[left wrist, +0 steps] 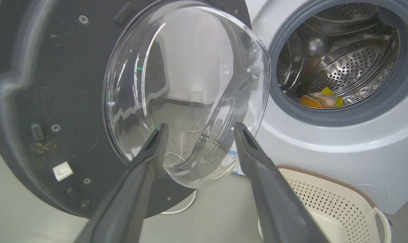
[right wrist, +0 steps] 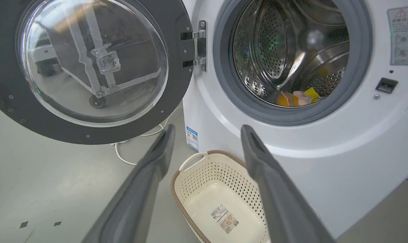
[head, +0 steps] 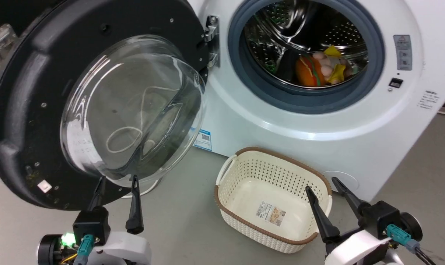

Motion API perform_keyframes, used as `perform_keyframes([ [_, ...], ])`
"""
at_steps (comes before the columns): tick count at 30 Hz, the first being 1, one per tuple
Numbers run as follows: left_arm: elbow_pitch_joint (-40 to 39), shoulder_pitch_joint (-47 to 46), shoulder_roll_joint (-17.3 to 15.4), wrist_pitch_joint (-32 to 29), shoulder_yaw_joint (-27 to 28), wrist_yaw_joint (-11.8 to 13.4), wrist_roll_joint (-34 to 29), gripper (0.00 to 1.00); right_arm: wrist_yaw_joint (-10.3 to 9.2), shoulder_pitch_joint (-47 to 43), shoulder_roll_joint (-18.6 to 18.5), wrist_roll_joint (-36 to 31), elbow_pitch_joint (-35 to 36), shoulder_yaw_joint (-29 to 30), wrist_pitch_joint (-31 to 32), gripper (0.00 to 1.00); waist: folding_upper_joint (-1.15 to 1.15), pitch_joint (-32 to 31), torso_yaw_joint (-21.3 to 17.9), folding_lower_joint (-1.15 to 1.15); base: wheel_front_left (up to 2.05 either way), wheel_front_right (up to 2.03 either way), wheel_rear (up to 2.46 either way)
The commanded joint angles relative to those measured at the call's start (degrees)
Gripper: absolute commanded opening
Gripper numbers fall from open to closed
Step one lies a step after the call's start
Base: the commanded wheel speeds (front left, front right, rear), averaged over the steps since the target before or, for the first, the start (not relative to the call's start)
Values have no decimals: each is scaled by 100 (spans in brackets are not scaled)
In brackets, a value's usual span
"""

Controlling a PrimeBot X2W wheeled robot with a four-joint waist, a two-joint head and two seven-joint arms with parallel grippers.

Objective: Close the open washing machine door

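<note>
In the head view, the washing machine door [head: 97,106] stood swung wide open on the robot's left, hinged at the left edge of the white washing machine [head: 274,125], its inner face and bulging glass turned toward the camera. The left pincer [head: 118,177] had its fingers apart, tips pointing up at the door's lower rim; whether they touched could not be told. The right pincer [head: 321,183], fingers also apart, hovered over a cream basket [head: 244,151] on the floor, well away from the door. Soft toys [head: 320,68] lay in the drum. A blue sticker [head: 203,139] carried a square code, too small to read. In the left wrist view, the left pincer [left wrist: 201,125] framed the lower glass of the door [left wrist: 177,84], which lay straight ahead and close; the left arm looked the nearer one, and the door would have to swing rightward toward the drum opening. In the right wrist view, the right pincer [right wrist: 208,126] was spread above the basket [right wrist: 177,175], with the door [right wrist: 89,64] far up and left. A grey warning label [right wrist: 400,35] showed a red triangle, and a barcode sticker [right wrist: 224,217] lay in the basket; neither text was legible.
</note>
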State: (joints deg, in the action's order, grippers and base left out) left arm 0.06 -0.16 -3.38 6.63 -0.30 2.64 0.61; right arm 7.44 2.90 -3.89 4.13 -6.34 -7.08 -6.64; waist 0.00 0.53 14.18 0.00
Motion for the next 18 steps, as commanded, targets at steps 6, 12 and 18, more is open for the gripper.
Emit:
perform_keyframes([
  [6,-41,76,-19,123,48,53,25,100,2,150,-62,97,-101,-100,-123,100,0,21,182,0,0,0,0],
  [12,-12,70,-37,195,43,-15,40,0,3,132,-56,100,-156,-109,-195,100,0,46,337,0,0,0,0],
  [18,-322,-48,-37,267,240,-125,221,0,3,116,-66,95,-154,-84,-266,100,0,120,504,0,0,0,0],
])
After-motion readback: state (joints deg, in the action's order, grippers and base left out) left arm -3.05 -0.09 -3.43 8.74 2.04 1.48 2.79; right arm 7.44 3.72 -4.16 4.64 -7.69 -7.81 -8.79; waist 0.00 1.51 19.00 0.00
